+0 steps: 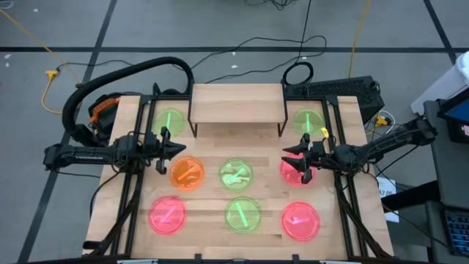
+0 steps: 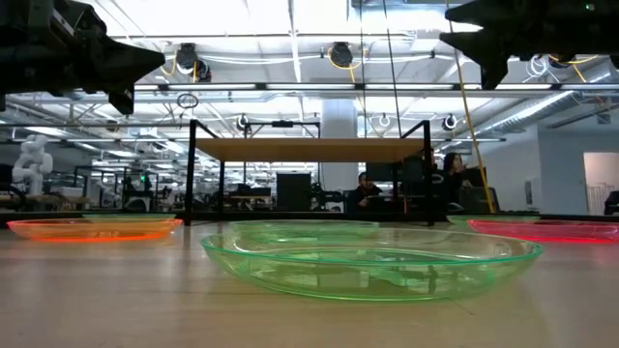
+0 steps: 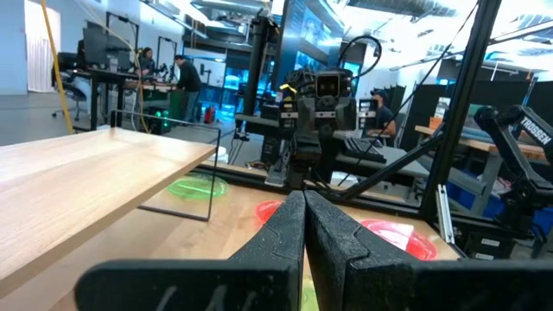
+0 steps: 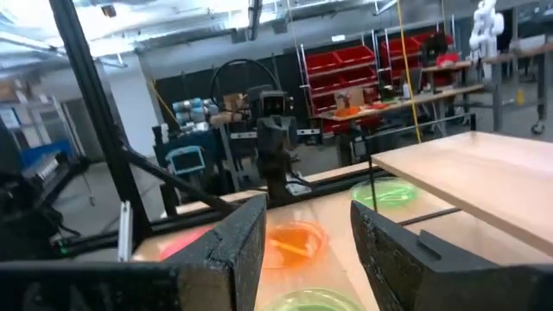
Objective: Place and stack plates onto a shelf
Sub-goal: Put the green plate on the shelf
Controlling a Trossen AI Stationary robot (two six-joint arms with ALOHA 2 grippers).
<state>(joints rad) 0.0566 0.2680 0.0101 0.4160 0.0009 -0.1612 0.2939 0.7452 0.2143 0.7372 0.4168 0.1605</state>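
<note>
"TROSSEN" on an arm link [image 3: 529,131] — nothing else legible.

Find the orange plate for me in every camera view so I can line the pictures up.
High view: the orange plate lies left of centre, just past the left gripper.
Low view: far left, flat on the tabletop.
Left wrist view: not in it.
Right wrist view: centre, between that gripper's own fingers.
Shared landmark: the shelf, beside the plate.
</note>
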